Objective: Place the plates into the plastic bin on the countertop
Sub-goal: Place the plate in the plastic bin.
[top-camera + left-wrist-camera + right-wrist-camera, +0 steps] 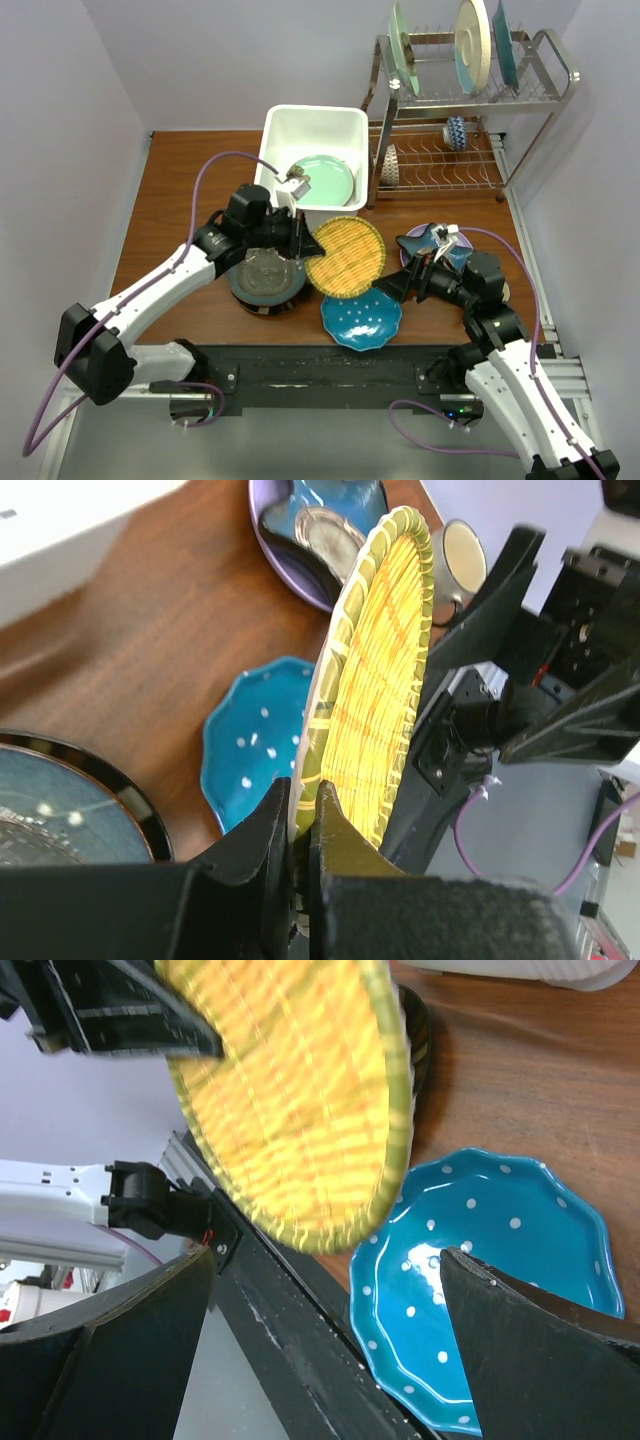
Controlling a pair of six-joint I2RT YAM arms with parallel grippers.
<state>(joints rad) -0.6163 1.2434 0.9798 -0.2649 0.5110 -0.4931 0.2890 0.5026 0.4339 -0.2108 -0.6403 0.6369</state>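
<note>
- Plates, assorted, some on the countertop and one in the plastic bin; each is entered below
- Yellow plate: round, with ribbed, woven-looking stripes and an olive-green rim; it is held on edge and tilted, between the bin and the blue dotted plate
- My left gripper: black fingers pinched on the yellow plate's rim, one on each side
- My right gripper: broad black fingers spread wide, holding nothing, pointed toward the yellow plate
- Blue dotted plate: glossy, with a scalloped rim and small white dots; it lies flat on the wood just beside the black rail
- Dark teal plate: round, with a mottled glaze and a dark rim, lying flat under my left arm
- Mint plate: round and smooth, lying inside the bin toward its near right corner
- Lilac plate: lies flat at the right of the countertop and carries a blue star-shaped plate; a cream mug is just beside it
- Plastic bin: white, rectangular, with a rounded rim and smooth walls, at the far side of the countertop beside the wire rack
- Wire rack: metal, two tiers, with three large plates standing upright on top
- Countertop: flat reddish-brown wood with visible grain
</note>
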